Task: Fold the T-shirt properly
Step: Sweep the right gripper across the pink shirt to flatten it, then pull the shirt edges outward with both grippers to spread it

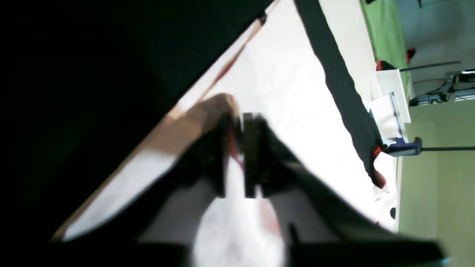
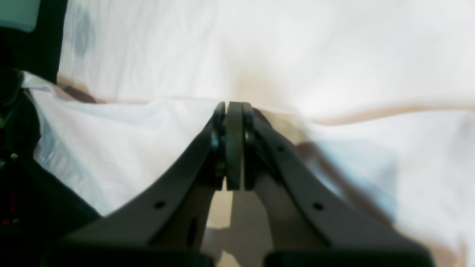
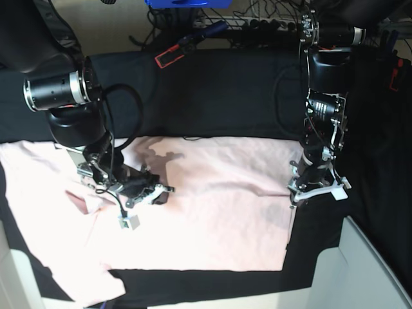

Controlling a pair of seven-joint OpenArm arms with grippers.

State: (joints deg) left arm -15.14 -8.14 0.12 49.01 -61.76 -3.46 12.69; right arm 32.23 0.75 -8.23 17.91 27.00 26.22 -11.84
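Note:
The pale pink T-shirt lies spread plain side up on the black table cloth. My left gripper is at the shirt's right edge. In the left wrist view the left gripper is slightly open at a raised fold of the shirt. My right gripper is over the shirt's left part, near a sleeve. In the right wrist view the right gripper is shut, with its tips at a lifted fold edge of the shirt. No lettering shows.
A red-handled tool and cables lie at the table's back. A blue clamp grips the table edge. A pale panel stands at the front right. The shirt's left sleeve reaches the left border.

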